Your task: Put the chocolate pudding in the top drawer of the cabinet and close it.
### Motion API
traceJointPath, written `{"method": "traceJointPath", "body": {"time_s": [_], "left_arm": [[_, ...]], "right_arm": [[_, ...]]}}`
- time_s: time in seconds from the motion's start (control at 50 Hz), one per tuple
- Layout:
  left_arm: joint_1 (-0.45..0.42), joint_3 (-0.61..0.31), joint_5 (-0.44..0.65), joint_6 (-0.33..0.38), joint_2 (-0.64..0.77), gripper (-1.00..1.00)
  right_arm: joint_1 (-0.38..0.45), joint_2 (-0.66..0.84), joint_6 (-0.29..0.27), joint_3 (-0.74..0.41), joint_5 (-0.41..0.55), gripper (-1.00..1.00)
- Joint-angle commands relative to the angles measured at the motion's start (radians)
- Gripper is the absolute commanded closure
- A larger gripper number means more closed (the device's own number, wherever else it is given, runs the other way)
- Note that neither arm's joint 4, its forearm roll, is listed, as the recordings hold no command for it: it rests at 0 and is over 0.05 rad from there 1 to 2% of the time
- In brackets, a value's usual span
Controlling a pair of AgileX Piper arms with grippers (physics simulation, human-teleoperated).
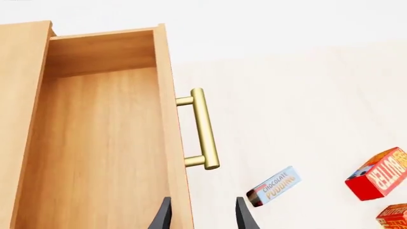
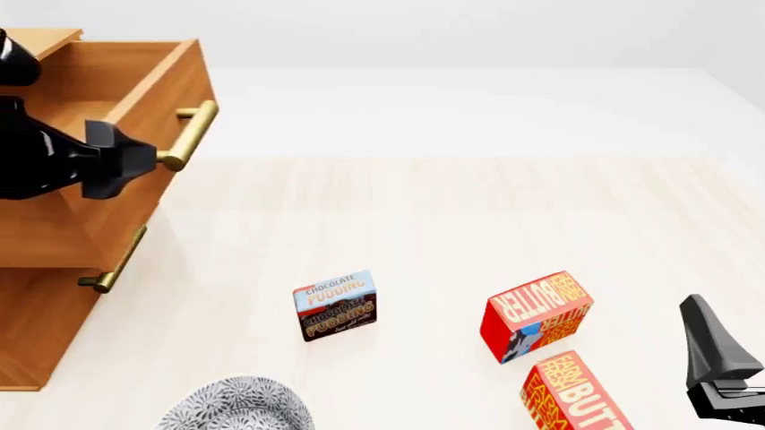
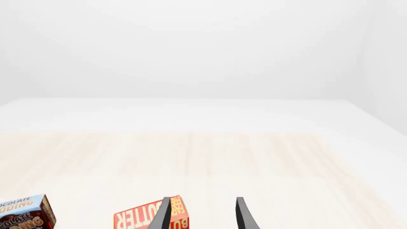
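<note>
Front view shows the top drawer (image 2: pixel 114 85) of the cabinet (image 2: pixel 42 331) pulled out, presumably so the box can go in. The left gripper (image 1: pixel 202 217) hangs by the drawer's front, fingers spread and empty. The chocolate pudding (image 2: pixel 335 305) stands on the table (image 2: pixel 478 206), well apart from that gripper. The right gripper (image 3: pixel 202 214), parted and empty, hovers beyond a butter box (image 2: pixel 536 315) from it

Chocolate pudding (image 2: pixel 336 305) between cabinet (image 2: pixel 48 269), left, and butter boxes (image 2: pixel 536 315), right
</note>
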Motion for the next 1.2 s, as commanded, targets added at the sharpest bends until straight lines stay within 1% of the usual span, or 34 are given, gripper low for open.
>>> {"method": "traceJointPath", "body": {"time_s": [0.02, 0.16, 0.26, 0.32, 0.44, 0.46, 0.5, 0.52, 0.64, 1.08, 1.2], "left_arm": [[-0.039, 0.039, -0.001, -0.017, 0.052, -1.0], [-0.064, 0.04, -0.013, -0.028, 0.065, -1.0], [-0.059, 0.047, -0.015, -0.017, 0.064, -1.0], [-0.068, 0.042, -0.011, -0.023, 0.065, -1.0], [-0.072, 0.035, -0.014, -0.007, 0.067, -1.0], [-0.084, 0.033, -0.014, -0.018, 0.072, -1.0], [-0.088, 0.031, -0.017, -0.011, 0.073, -1.0], [-0.101, 0.033, -0.02, -0.023, 0.078, -1.0], [-0.117, 0.042, -0.033, -0.028, 0.088, -1.0], [-0.19, 0.016, -0.049, -0.058, 0.119, -1.0], [-0.226, 0.019, -0.057, -0.063, 0.131, -1.0]], "right_arm": [[0.0, 0.0, 0.0, 0.0, 0.0, -1.0], [0.0, 0.0, 0.0, 0.0, 0.0, -1.0], [0.0, 0.0, 0.0, 0.0, 0.0, -1.0], [0.0, 0.0, 0.0, 0.0, 0.0, -1.0], [0.0, 0.0, -0.001, 0.0, 0.0, -1.0], [0.0, 0.0, 0.0, 0.0, 0.0, -1.0], [0.0, 0.0, 0.0, 0.0, 0.0, -1.0], [0.0, 0.0, 0.0, 0.0, 0.0, -1.0], [0.0, 0.0, 0.0, 0.0, 0.0, -1.0], [0.0, 0.0, 0.0, 0.0, 0.0, -1.0], [0.0, 0.0, 0.0, 0.0, 0.0, -1.0]]}}
